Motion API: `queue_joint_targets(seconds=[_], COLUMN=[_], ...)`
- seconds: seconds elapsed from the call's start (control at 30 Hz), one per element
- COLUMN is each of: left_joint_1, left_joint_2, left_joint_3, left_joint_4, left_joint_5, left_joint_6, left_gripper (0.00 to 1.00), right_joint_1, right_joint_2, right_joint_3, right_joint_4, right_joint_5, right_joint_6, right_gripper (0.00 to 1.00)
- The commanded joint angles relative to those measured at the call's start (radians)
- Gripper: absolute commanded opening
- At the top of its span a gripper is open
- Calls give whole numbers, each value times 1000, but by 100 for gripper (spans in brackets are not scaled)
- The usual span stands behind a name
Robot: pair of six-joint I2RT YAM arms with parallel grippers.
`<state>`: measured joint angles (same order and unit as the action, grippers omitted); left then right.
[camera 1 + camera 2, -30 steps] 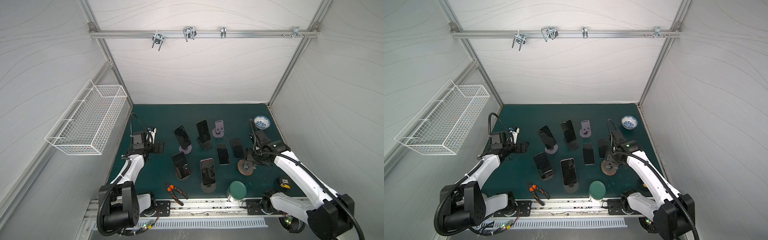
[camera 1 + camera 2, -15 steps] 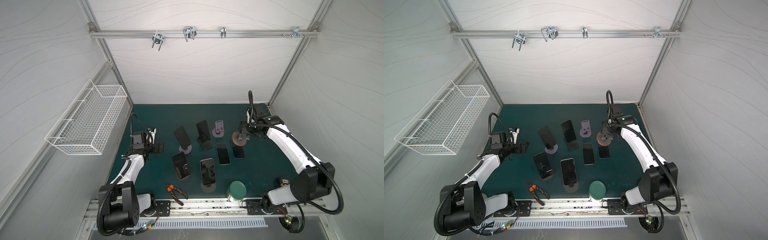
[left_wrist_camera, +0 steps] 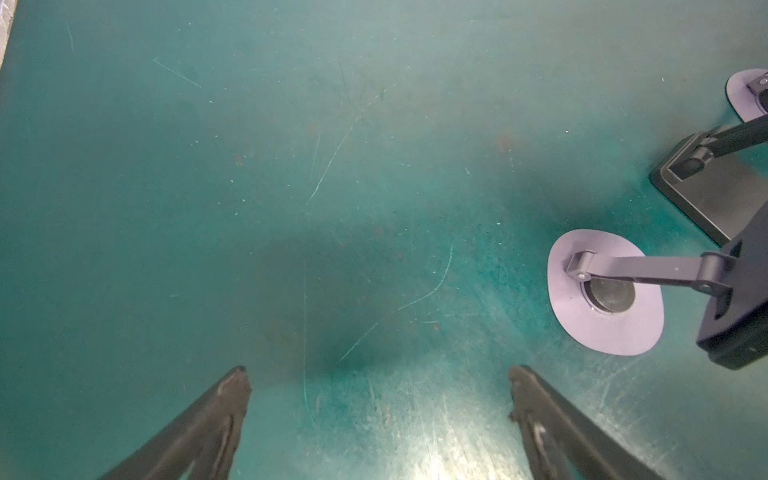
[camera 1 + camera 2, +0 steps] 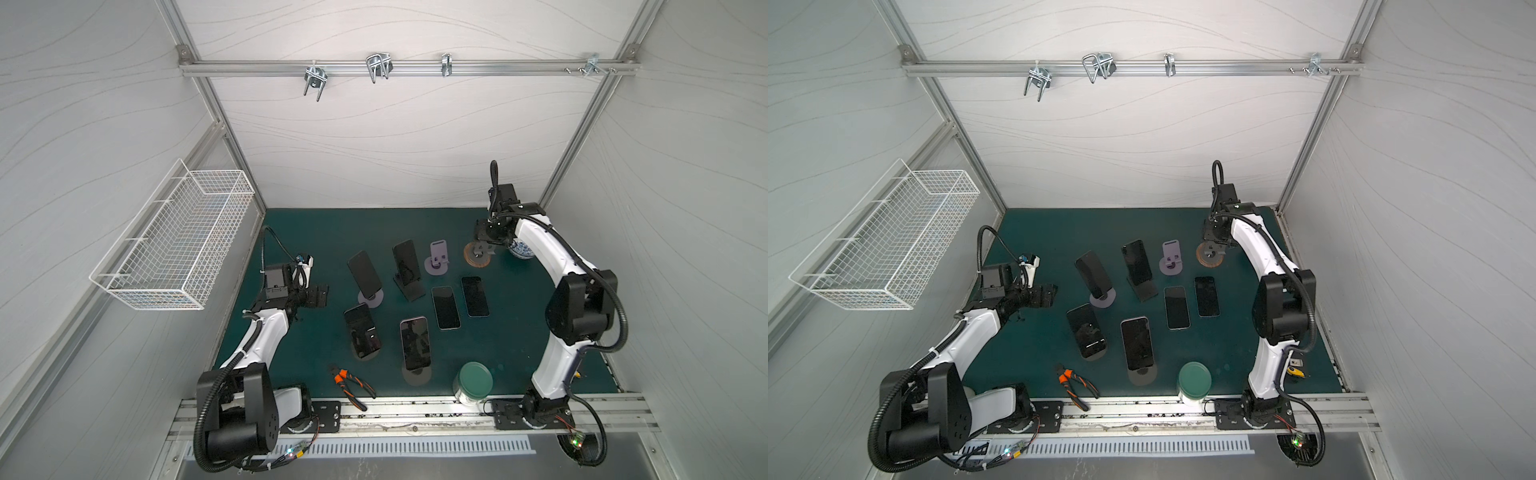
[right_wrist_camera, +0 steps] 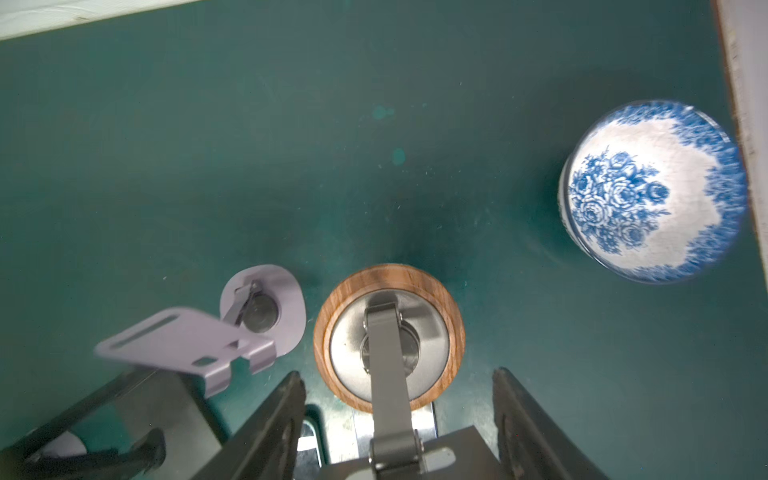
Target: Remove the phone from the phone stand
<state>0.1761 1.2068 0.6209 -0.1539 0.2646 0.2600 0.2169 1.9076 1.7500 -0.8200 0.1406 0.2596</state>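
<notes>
The right gripper (image 5: 397, 372) clamps the wooden stand (image 5: 349, 345); the left gripper (image 3: 377, 370) hangs wide. I'd lower it flat, clear of the purple stand (image 5: 174, 338) and bowl (image 5: 652, 191).

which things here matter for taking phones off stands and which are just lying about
Job: four propped-up phones; two flat phones; empty lilac stand; wooden-base stand held by the right gripper; open left gripper.
Lying about: pliers, green-lidded jar, blue-and-white bowl, wire basket.
</notes>
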Motion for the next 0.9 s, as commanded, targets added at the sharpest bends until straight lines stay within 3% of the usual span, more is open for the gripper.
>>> queue_joint_targets(seconds=[0.0,0.4,0.87], left_joint_1=[2,-1,-3], left_joint_2=[-14,-20,-20], left_joint_3=[25,22,22], left_joint_4=[10,9,8], left_joint_5=[17,28,32], left_joint_6=[28,35,39], left_gripper=[99,99,98], right_joint_1=[-8,-9,-9], right_joint_2=[65,298,313], right_joint_3=[76,279,277], right_joint_4=[-13,-85,-86], right_joint_5=[-10,-19,-62], right_joint_6=[-26,-7,-14], right_gripper=[56,56,69])
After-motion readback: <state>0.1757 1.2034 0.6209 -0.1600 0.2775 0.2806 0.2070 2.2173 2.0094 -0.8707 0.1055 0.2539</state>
